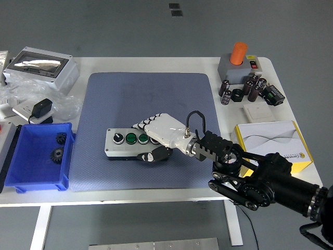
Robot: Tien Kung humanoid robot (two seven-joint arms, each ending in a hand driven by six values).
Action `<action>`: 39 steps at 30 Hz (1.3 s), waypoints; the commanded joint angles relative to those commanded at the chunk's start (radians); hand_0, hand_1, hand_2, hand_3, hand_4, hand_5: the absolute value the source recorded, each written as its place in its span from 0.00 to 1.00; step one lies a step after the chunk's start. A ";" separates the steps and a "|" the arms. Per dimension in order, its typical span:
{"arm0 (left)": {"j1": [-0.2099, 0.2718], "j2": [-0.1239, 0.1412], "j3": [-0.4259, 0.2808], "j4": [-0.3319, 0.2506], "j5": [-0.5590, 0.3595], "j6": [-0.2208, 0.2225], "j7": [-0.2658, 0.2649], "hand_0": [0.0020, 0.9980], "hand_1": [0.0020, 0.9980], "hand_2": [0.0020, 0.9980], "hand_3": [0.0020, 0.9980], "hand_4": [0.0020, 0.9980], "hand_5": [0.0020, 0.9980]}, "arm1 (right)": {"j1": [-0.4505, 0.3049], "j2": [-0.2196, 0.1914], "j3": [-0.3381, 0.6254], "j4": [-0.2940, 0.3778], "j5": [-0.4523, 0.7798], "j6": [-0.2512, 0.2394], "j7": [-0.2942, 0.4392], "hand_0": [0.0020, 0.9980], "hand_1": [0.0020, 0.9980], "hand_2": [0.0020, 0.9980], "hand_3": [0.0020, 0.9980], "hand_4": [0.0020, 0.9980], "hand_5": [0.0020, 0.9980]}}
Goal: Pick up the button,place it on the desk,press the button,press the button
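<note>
The button box [120, 141] is a grey box with a black knob and green push buttons in a row. It lies on the blue-grey mat [149, 99], at the mat's front middle. My right hand [155, 136], white with black fingertips, is closed over the box's right end. Its fingers lie across the top and its thumb [154, 155] sits against the front side. The box's right end is hidden under the hand. The left arm is out of view.
A blue bin [37, 156] with black gears stands at the front left. A grey lidded box [40, 65], plastic bags and a black adapter [41, 110] lie at the back left. At the right are a grey unit with an orange cap [239, 61], capacitors [248, 88] and a white-yellow box [271, 141].
</note>
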 joint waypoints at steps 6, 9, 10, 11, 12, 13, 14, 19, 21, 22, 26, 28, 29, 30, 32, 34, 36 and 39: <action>0.002 -0.001 0.000 0.000 0.000 -0.001 -0.001 0.65 0.61 0.62 0.75 0.89 0.56 | -0.002 -0.003 -0.006 0.004 0.032 0.007 -0.010 0.74 0.80 0.85 0.90 0.69 0.04; 0.003 -0.001 0.001 0.000 0.000 -0.002 -0.001 0.65 0.61 0.61 0.75 0.89 0.56 | -0.003 -0.005 -0.003 0.008 0.039 0.010 -0.012 0.73 0.81 0.85 0.91 0.72 0.07; 0.003 -0.001 0.001 0.000 0.000 -0.002 -0.002 0.65 0.61 0.61 0.75 0.89 0.56 | -0.003 -0.005 -0.001 0.009 0.040 0.006 -0.014 0.73 0.81 0.85 0.91 0.72 0.07; 0.003 -0.001 0.001 0.000 0.000 -0.002 -0.002 0.65 0.61 0.61 0.75 0.89 0.56 | -0.003 -0.005 0.000 0.009 0.041 0.003 -0.015 0.73 0.81 0.85 0.91 0.72 0.07; 0.003 -0.002 0.002 0.000 -0.001 -0.003 -0.003 0.65 0.61 0.61 0.75 0.89 0.56 | -0.003 -0.006 0.002 0.009 0.043 0.000 -0.016 0.73 0.81 0.85 0.91 0.72 0.07; 0.003 -0.002 0.002 0.000 -0.001 -0.003 -0.003 0.65 0.61 0.61 0.75 0.89 0.56 | -0.003 -0.006 0.002 0.009 0.044 -0.003 -0.017 0.73 0.81 0.85 0.91 0.72 0.07; 0.003 -0.002 0.003 0.000 -0.001 -0.004 -0.004 0.65 0.61 0.61 0.74 0.89 0.56 | -0.003 -0.006 0.004 0.008 0.045 -0.005 -0.017 0.73 0.81 0.85 0.91 0.73 0.08; 0.003 -0.002 0.003 0.000 0.000 -0.008 -0.005 0.65 0.61 0.61 0.74 0.89 0.56 | -0.003 -0.007 0.006 0.005 0.048 -0.005 -0.019 0.73 0.81 0.85 0.91 0.73 0.08; 0.004 -0.002 0.002 0.000 0.001 -0.010 -0.006 0.65 0.61 0.61 0.74 0.89 0.56 | -0.003 -0.007 0.008 0.005 0.047 0.000 -0.020 0.72 0.80 0.86 0.91 0.77 0.10; 0.004 -0.002 0.002 0.000 0.001 -0.011 -0.006 0.65 0.61 0.61 0.74 0.89 0.56 | -0.003 -0.007 0.009 0.004 0.046 0.003 -0.020 0.72 0.80 0.86 0.91 0.77 0.10; 0.004 -0.002 0.001 0.000 0.002 -0.015 -0.007 0.65 0.61 0.61 0.74 0.89 0.56 | -0.003 -0.007 0.011 0.004 0.039 0.014 -0.025 0.71 0.80 0.87 0.93 0.86 0.19; 0.004 -0.002 0.001 0.000 0.003 -0.017 -0.007 0.65 0.61 0.61 0.74 0.89 0.56 | -0.003 -0.007 0.011 0.004 0.037 0.016 -0.027 0.71 0.80 0.87 0.93 0.86 0.19; 0.004 -0.002 0.001 0.000 0.003 -0.018 -0.007 0.65 0.61 0.61 0.74 0.89 0.56 | -0.003 -0.007 0.010 0.004 0.036 0.017 -0.028 0.71 0.80 0.87 0.93 0.86 0.19; 0.004 -0.002 0.001 0.000 0.003 -0.019 -0.007 0.65 0.61 0.61 0.74 0.89 0.56 | -0.003 -0.007 0.009 0.004 0.035 0.017 -0.029 0.71 0.80 0.87 0.93 0.86 0.19; 0.004 -0.002 0.001 0.000 0.002 -0.020 -0.008 0.65 0.61 0.61 0.74 0.89 0.56 | -0.003 -0.007 0.008 0.004 0.033 0.018 -0.031 0.73 0.82 0.93 0.98 0.93 0.27; 0.004 -0.002 0.002 0.000 0.001 -0.021 -0.008 0.65 0.61 0.61 0.74 0.89 0.56 | -0.003 -0.007 0.008 0.005 0.031 0.018 -0.032 0.73 0.82 0.93 0.98 0.93 0.27; 0.004 -0.002 0.003 0.000 0.000 -0.022 -0.009 0.65 0.61 0.61 0.74 0.89 0.56 | -0.003 -0.007 0.008 0.005 0.029 0.017 -0.032 0.73 0.82 0.93 0.98 0.93 0.27; 0.005 -0.002 0.003 0.000 -0.001 -0.024 -0.008 0.65 0.61 0.61 0.74 0.89 0.56 | -0.003 -0.007 0.009 0.006 0.027 0.017 -0.033 0.74 0.84 0.98 1.00 0.99 0.34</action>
